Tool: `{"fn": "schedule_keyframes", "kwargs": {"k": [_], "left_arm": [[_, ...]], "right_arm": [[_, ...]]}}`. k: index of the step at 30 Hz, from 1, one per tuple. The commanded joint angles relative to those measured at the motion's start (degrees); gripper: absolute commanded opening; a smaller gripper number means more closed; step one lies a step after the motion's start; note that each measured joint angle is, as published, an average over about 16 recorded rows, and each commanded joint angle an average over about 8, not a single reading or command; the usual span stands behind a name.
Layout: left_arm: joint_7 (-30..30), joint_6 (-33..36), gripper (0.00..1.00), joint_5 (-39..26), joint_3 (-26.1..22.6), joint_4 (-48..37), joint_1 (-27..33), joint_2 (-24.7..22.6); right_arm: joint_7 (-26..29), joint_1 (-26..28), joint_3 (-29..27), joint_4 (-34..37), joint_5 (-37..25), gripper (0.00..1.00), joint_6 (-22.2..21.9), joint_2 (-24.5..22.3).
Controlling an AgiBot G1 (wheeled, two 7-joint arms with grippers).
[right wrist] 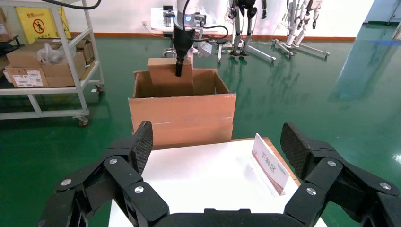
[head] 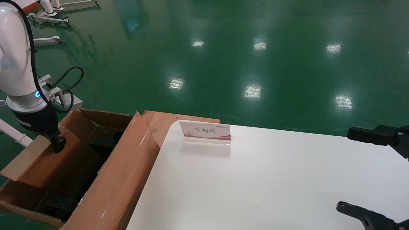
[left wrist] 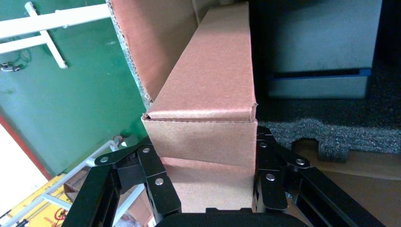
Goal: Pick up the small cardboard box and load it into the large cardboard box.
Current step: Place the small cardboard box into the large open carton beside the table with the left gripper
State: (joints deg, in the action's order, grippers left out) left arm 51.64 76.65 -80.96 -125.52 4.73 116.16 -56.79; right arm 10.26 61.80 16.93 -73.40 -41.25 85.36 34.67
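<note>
My left gripper (head: 59, 144) is shut on the small cardboard box (head: 72, 161), a plain brown carton held upright inside the large cardboard box (head: 124, 179). In the left wrist view both fingers (left wrist: 156, 182) press the small box's (left wrist: 208, 90) sides, with my gripper (left wrist: 204, 149) at its upper end. Black foam (left wrist: 340, 135) lies below on the large box's bottom. The right wrist view shows the small box (right wrist: 165, 78) sticking out of the large box (right wrist: 182, 118). My right gripper (head: 358, 172) is open and empty over the white table; it also shows in its own wrist view (right wrist: 218, 142).
The white table (head: 255, 185) carries a small sign stand (head: 206, 131). A wooden board (head: 159, 123) lies between the table and the large box. A rack with cartons (right wrist: 42, 66) and other robots (right wrist: 246, 19) stand on the green floor behind.
</note>
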Motion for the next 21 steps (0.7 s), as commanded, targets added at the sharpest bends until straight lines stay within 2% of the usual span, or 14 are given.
{"fn": "schedule_keyframes", "kwargs": {"k": [1,21], "left_arm": [[-0.2,-0.3,0.00,0.2,0.1,-0.7,-0.6,-0.1],[-0.9,-12.4,0.00,1.1,0.9,-3.9,-6.2,0.6]], "right_arm": [[0.0,0.0,0.0,0.0,0.0,1.00,0.0,0.0],[0.0,0.0,0.1,0.0,0.0,1.00,0.0,0.0]]}}
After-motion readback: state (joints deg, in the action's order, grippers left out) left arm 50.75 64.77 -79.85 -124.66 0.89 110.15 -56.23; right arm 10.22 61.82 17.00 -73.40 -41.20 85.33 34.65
